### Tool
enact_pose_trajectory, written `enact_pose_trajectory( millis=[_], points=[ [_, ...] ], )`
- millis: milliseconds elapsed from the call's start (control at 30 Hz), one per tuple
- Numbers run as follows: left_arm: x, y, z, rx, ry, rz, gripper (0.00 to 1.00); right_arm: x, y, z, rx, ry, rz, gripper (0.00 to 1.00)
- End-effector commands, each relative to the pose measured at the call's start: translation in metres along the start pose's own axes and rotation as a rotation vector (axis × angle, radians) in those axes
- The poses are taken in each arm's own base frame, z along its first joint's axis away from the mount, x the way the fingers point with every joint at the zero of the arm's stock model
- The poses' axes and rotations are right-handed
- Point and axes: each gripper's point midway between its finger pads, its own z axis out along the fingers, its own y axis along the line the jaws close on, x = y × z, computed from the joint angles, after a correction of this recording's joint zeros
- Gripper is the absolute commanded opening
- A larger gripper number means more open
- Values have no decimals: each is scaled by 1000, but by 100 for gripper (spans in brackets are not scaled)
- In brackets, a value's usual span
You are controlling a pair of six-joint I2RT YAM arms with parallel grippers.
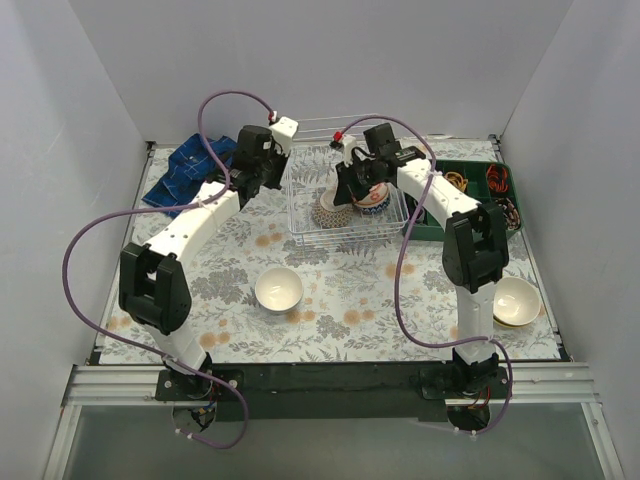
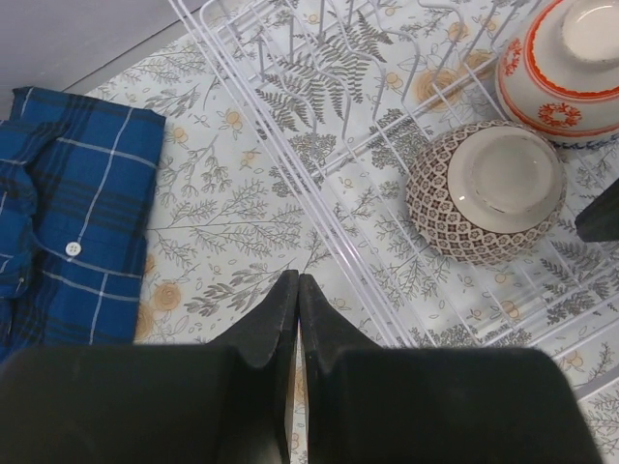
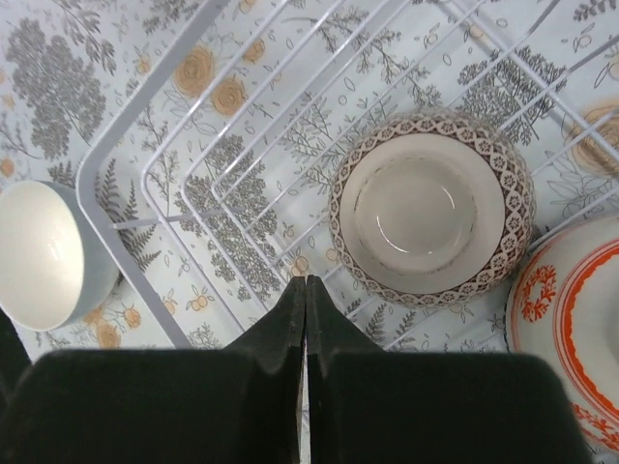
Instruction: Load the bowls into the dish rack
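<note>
A: How do the end effectors stand?

B: The right end effector (image 3: 306,282) is clenched on nothing, with its fingers pressed together. It hangs over the dish rack (image 1: 305,195), close above a brown-patterned bowl (image 3: 430,213). The left end effector (image 2: 297,277) is also clenched and empty, just outside the rack's left wall.

A: And the rack?

B: It sits at the middle of the far edge of the desk (image 1: 350,330). Inside it the brown bowl lies upside down, with a red-patterned bowl (image 2: 566,68) just beside it, toward the rack's right side.

A: So which step is this?

B: I'd judge it a pause between loads, with two bowls racked and two not yet. One white bowl (image 1: 278,290) stands in the middle of the desk, off the rack's near-left corner. A second white bowl (image 1: 517,300) sits by the right edge, close to the near-right corner.

A: What does the next move call for?

B: Probably an arm lifts clear of the wires, spreads its fingers over a white rim, grips it and carries the bowl over the raised side.

A: Is anything in the way?

B: The rack's free room is on its left, which is where the left arm crowds in. A blue plaid cloth (image 2: 68,222) lies at the far-left corner and a green tray (image 1: 476,172) at the far right, both clear of the bowls.
</note>
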Motion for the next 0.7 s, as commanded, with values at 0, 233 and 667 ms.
enact_pose_trajectory(
  millis=[0,233,667],
  points=[
    [-10,30,-21,-102,-47,-34,0,11,-16,0,74,57,-102,1],
    [-3,58,-27,-151,-45,-73,0,27,-36,6,179,141,-181,1],
    [9,61,-31,-165,-21,-61,0,22,-49,38,172,141,-188,1]
  ],
)
